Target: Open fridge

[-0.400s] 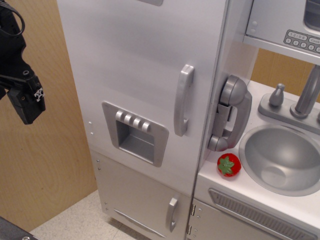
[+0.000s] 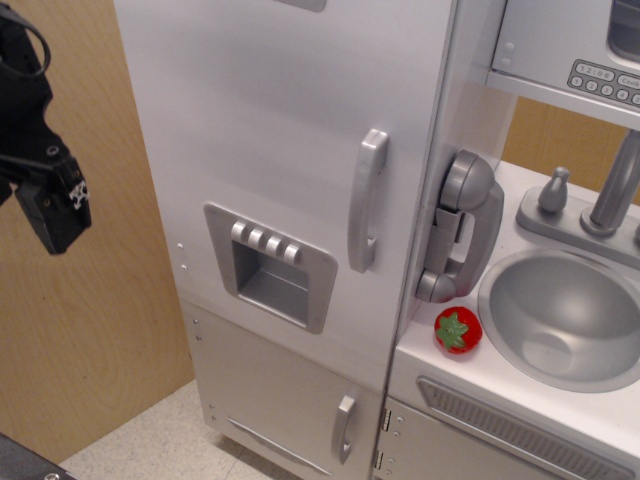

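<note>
The white fridge (image 2: 270,120) fills the middle of the view, and its large door is closed. The long silver vertical handle (image 2: 367,200) is on the door's right side. The grey dispenser panel (image 2: 270,265) sits left of and below it. My black gripper (image 2: 48,205) hangs at the far left in front of the wooden wall. It is well left of the fridge and touches nothing. It is partly cut off by the left edge of the view, so whether it is open or shut does not show.
A smaller lower door with a short silver handle (image 2: 345,428) sits under the fridge door. Right of the fridge are a grey toy phone (image 2: 462,225), a red strawberry (image 2: 458,330), a sink (image 2: 565,320) with a faucet (image 2: 612,190), and a microwave (image 2: 575,45) above.
My gripper has shifted very slightly down and left. The fridge door has not moved.
</note>
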You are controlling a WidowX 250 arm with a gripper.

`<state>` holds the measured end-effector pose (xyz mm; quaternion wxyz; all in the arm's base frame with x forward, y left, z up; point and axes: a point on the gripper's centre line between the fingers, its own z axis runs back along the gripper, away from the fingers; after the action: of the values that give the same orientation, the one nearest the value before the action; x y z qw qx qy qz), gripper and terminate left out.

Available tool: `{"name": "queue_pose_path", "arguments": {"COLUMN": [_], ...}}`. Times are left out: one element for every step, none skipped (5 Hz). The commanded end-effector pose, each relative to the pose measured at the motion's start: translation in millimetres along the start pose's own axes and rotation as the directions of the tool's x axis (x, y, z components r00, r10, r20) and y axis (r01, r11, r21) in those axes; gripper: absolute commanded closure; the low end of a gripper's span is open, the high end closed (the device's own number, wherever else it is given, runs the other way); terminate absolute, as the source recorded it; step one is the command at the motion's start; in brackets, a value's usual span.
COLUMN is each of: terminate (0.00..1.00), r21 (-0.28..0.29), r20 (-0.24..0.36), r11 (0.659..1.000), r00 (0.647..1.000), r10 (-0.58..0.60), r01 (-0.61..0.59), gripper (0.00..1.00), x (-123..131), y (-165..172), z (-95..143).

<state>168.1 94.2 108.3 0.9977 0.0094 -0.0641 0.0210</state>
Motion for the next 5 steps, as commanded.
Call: {"name": "queue_pose_path", "arguments": {"terminate": [0.0, 0.0, 0.0, 0.0, 0.0], "r21": [0.002, 0.011, -0.003, -0.03, -0.054], "r20": [0.006, 0.039, 0.068, 0.179, 0.21], "r11": [1.0, 0.999, 0.999, 0.999, 0.998], "r00": [1.0, 0.998, 0.997, 0.984, 0.977], "r10": [0.021, 0.046, 0.046, 0.023, 0.029], "r01": [-0.021, -0.046, -0.046, -0.018, -0.018], "gripper": [0.0, 0.0, 0.0, 0.0, 0.0], "x": [47, 68, 90, 113, 129], "y": [-60, -92, -110, -122, -134], "z": [0, -8, -16, -16, -20]}}
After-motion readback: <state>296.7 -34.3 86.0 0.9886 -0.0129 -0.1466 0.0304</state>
